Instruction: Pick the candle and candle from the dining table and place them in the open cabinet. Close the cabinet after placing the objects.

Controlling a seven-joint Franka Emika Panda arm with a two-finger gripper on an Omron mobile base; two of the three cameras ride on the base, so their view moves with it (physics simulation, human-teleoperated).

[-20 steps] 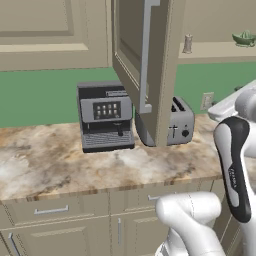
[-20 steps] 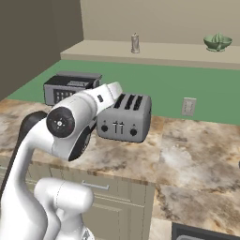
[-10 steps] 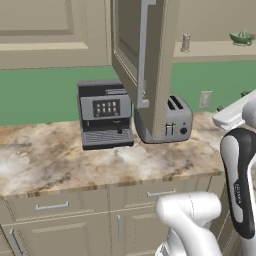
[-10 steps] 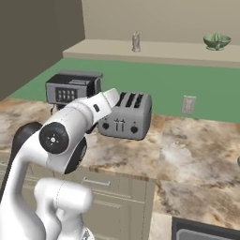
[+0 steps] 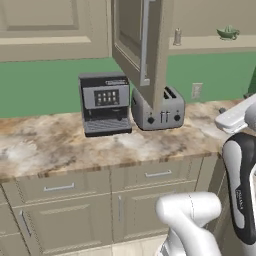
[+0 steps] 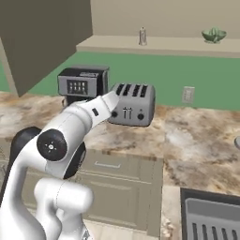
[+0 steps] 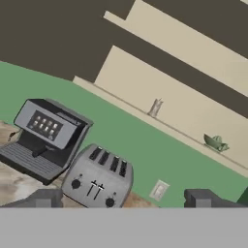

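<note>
Possible candle (image 5: 177,36) stands on the bottom shelf, inside the open cabinet (image 5: 142,47). Gripper (image 7: 123,199) spread wide, empty. The whole scene has shifted within a second: the base is driving, and one candle already seems placed.

Gripper (image 7: 121,197) fingers seemingly wide apart, empty

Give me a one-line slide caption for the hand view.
Open gripper looks over a silver four-slot toaster and black coffee machine towards a green wall with a beige cabinet shelf.
</note>
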